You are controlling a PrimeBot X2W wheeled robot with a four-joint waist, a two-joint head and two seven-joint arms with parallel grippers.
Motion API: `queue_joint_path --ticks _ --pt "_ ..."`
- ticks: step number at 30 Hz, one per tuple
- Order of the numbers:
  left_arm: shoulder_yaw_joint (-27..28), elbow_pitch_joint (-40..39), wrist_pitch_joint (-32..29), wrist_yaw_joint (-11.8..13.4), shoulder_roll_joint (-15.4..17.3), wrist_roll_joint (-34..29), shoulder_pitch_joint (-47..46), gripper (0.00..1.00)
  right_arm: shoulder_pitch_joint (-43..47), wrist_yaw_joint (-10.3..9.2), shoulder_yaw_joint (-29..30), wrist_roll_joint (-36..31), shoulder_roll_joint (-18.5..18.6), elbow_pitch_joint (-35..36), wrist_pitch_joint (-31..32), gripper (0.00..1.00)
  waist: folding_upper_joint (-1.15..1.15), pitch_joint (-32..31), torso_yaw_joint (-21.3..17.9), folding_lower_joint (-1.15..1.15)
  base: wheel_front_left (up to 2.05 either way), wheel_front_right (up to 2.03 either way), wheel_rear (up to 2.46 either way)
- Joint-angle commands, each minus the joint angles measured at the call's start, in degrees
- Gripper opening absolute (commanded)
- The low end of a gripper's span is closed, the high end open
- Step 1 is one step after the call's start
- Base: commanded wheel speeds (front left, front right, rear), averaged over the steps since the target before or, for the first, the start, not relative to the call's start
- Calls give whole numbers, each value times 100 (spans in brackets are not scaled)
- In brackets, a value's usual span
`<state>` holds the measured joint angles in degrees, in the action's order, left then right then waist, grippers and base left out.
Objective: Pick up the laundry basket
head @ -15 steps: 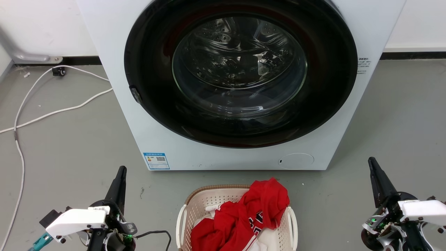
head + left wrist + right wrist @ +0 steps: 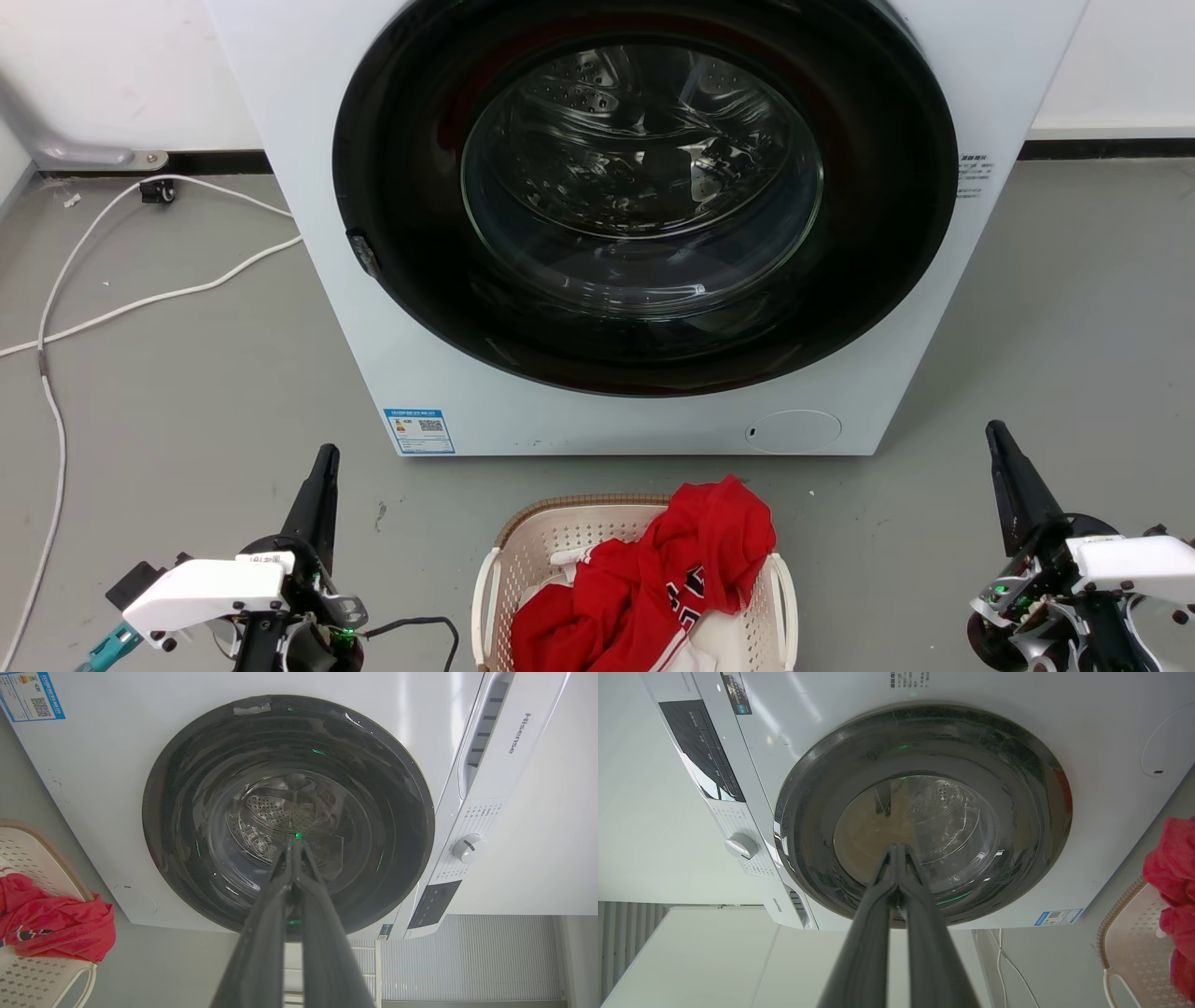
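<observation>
The left tool (image 2: pixel 326 455) and right tool (image 2: pixel 995 431), both closed and empty, flank the cream perforated plastic laundry basket (image 2: pixel 546 546). It stands, apparently on the grey floor (image 2: pixel 187 392), before the white washing machine (image 2: pixel 560 425).

Cream laundry basket (image 2: pixel 546 544) — upright (brown rim)

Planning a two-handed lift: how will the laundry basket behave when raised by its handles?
The basket looks like thin perforated plastic, so it is probably light and slightly flexible. The red clothes heap toward its right, so it may tilt that way. The thin loop handles might flex under load.
</observation>
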<state>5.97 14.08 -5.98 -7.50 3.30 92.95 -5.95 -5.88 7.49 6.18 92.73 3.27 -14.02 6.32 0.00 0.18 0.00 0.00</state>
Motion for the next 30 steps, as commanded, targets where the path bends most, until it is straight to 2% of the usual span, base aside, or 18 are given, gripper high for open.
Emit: queue_joint_path --ticks 1,15,16,30 --pt "18 6 -37 -11 -5 -18 -58 0 -70 0 10 -12 -21 -6 10 0 0 0 0 0 0 0 0" --pt "29 7 -39 -11 -15 -34 -58 0 -71 0 18 -23 -26 -6 19 0 0 0 0 0 0 0 0" --pt "10 17 -13 0 -9 -1 6 100 9 1 7 -1 -8 -14 -1 100 0 0 0 0 0 0 0" --pt "-78 -58 316 1 -36 -245 249 100 262 -1 -133 -260 -22 41 -332 100 0 1 -5 0 0 0 0"
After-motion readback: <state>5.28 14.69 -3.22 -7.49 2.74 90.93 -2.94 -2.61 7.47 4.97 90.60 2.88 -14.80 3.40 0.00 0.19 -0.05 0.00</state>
